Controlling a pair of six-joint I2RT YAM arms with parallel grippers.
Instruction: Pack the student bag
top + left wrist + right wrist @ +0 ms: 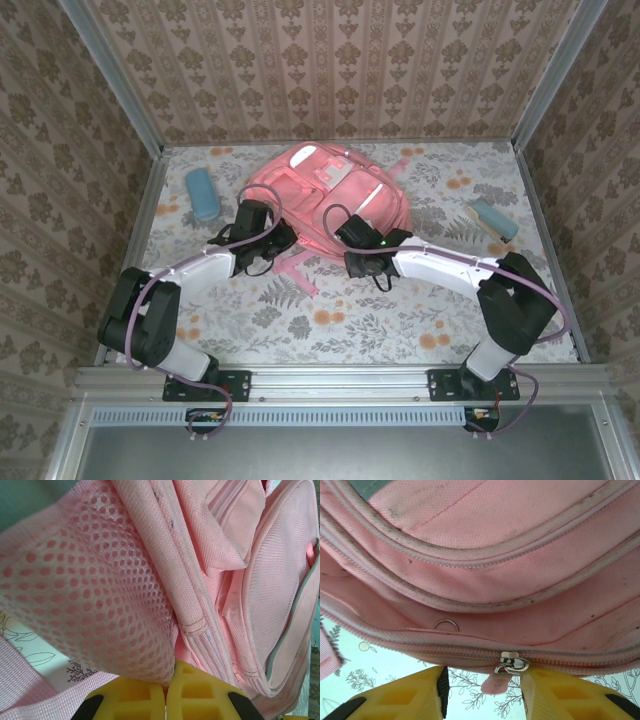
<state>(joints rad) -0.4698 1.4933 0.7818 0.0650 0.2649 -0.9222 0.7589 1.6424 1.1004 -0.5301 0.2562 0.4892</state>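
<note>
- Left pincer (pixel 167 679) is pressed together at the near left edge of the student bag (pixel 318 192). Its yellow fingers (pixel 135 697) nip the lower edge of a pink mesh panel (pixel 85 595) where it meets a woven binding.
- The right pincer (pixel 483 672) stands spread at the bag's near right edge, with nothing clamped. A silver zip slider (pixel 509 663) and its small pink pull tab (pixel 495 684) hang in the gap between the two yellow fingers, the slider close to one of them.
- Just above that zip, a thin wire ring (pixel 446 625) lies against the fabric. Two piped seams curve across the bag further up.
- A flat pink strap (pixel 300 272) trails from the bag toward the arms over the floral table cover (pixel 330 320).
- The student bag lies flat in the middle of the far half of the table, reached by both arms, with a pale patch (pixel 305 158) near its far end.
- To its left, apart from it, lies a light blue case (pixel 203 193). Well off to the right lies a teal object with a tan end (pixel 493 218).
- Patterned wallpaper (pixel 330 60) closes the far side.
</note>
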